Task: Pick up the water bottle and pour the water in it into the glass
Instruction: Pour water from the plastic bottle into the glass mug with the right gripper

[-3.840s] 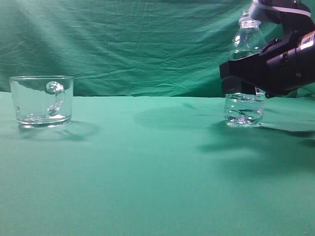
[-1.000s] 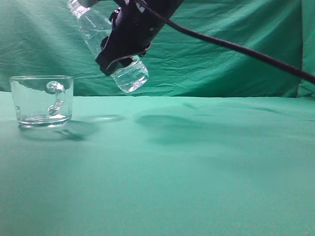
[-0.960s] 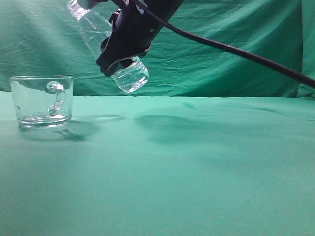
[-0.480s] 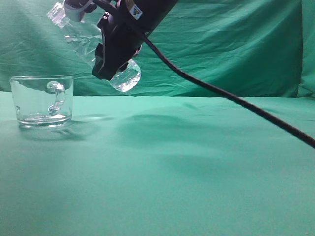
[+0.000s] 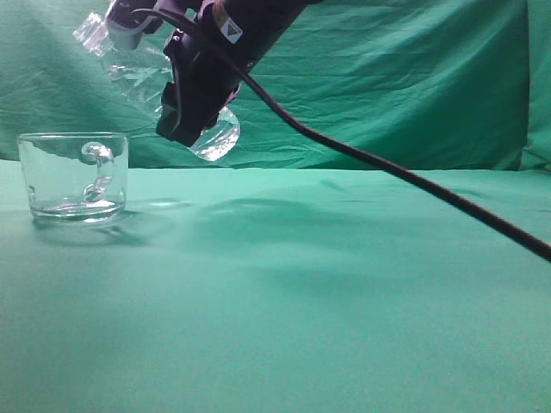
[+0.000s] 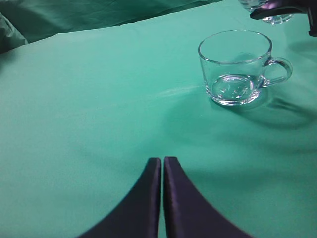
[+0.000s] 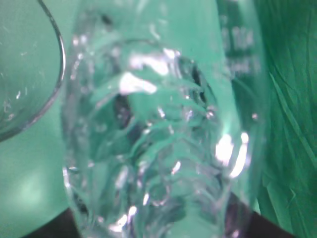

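Note:
The clear ribbed water bottle (image 5: 138,73) hangs tilted in the air, neck up-left, base down-right, above and just right of the glass (image 5: 73,176). My right gripper (image 5: 185,86) is shut on the water bottle around its middle. The bottle fills the right wrist view (image 7: 158,129), with the glass rim (image 7: 47,74) at the left edge. The water is hard to make out through the plastic. The glass mug stands upright on the green cloth, handle to the right in the left wrist view (image 6: 237,67). My left gripper (image 6: 162,161) is shut and empty, low over the cloth, well short of the glass.
A green cloth (image 5: 344,301) covers the table and a green backdrop (image 5: 413,77) hangs behind. A black cable (image 5: 413,185) runs from the right arm down to the right edge of the exterior view.
My right gripper carried the bottle from the right side of the table up and left to above the glass. In the last second it tilted the bottle further, neck swinging left.

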Robot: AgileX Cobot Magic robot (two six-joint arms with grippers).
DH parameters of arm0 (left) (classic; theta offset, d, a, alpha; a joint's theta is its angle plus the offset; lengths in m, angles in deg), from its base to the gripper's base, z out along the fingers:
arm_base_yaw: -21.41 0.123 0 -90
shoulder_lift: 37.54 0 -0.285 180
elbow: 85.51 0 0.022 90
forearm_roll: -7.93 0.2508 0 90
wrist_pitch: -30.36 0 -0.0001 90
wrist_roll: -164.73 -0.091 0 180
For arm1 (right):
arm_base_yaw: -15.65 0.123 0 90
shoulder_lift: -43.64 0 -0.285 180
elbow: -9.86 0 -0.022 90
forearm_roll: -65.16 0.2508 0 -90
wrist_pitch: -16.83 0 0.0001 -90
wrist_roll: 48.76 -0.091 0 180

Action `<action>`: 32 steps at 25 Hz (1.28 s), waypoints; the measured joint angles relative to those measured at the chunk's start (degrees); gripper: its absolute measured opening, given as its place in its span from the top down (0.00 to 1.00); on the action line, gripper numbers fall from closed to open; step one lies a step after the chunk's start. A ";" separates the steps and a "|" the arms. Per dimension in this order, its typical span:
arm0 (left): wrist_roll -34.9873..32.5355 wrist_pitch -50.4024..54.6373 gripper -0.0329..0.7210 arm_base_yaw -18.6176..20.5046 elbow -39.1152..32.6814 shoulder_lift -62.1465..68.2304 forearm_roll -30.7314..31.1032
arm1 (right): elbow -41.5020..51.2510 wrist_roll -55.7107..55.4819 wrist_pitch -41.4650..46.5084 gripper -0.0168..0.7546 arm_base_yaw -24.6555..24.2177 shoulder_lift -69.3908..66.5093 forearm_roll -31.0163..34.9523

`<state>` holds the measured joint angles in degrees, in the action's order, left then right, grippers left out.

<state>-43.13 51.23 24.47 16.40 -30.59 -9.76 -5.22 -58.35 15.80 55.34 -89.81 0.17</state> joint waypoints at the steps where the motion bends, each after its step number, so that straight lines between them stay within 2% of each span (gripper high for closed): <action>1: 0.00 0.00 0.96 0.00 0.00 0.00 0.00 | -0.26 0.00 0.00 0.58 0.00 0.00 -1.09; 8: 0.00 0.00 0.96 0.00 0.00 0.00 0.00 | -0.27 0.12 0.46 0.58 0.00 -0.08 -8.93; 14: 0.00 0.00 0.96 0.00 0.00 0.00 0.00 | -0.27 0.38 0.46 0.58 0.00 -0.08 -18.84; 32: 0.00 0.00 0.96 0.00 0.00 0.00 0.00 | -0.48 0.38 0.86 0.58 0.00 -2.20 -20.62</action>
<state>-43.13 51.23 24.47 16.40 -30.59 -9.76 -5.70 -57.97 16.66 55.34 -92.02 -20.45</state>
